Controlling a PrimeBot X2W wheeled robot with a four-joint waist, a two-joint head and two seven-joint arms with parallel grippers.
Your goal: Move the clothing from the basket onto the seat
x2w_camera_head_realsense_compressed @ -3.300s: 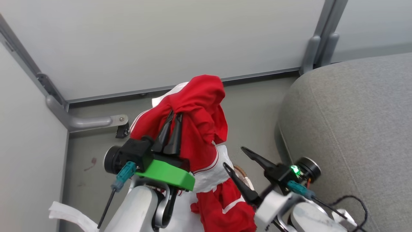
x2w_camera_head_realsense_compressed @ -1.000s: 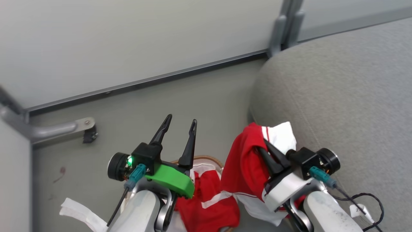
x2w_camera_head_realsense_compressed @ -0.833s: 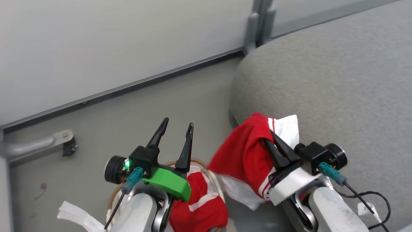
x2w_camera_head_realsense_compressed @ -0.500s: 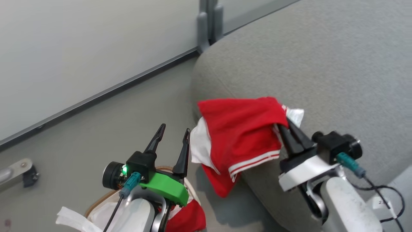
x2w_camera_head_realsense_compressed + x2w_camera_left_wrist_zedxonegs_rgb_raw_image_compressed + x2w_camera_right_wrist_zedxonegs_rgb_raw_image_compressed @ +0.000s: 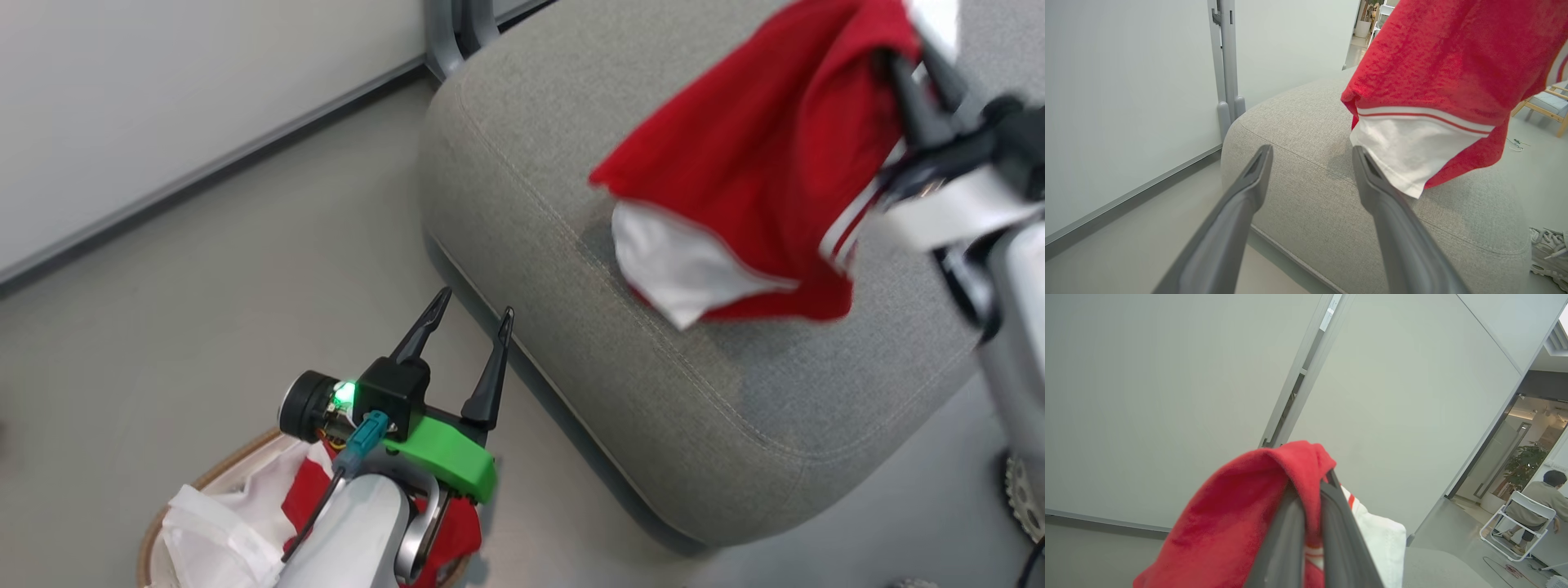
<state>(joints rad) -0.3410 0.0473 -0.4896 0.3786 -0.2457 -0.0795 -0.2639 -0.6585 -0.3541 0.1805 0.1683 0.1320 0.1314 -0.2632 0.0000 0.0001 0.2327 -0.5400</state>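
Partway done: the right gripper (image 5: 906,53), fingers pinched on one red garment (image 5: 759,155), holds it hanging over the grey seat (image 5: 571,245) at the right, not yet laid down, while more red clothing (image 5: 306,494) lies in the basket (image 5: 214,474) near left, below the spread-fingered left gripper (image 5: 476,300).

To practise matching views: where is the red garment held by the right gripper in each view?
Head view: red garment, upper right, hanging over the seat.
Left wrist view: upper right, above the seat.
Right wrist view: bottom centre, pinched in the right gripper.
Shared landmark, head and left wrist: the seat.
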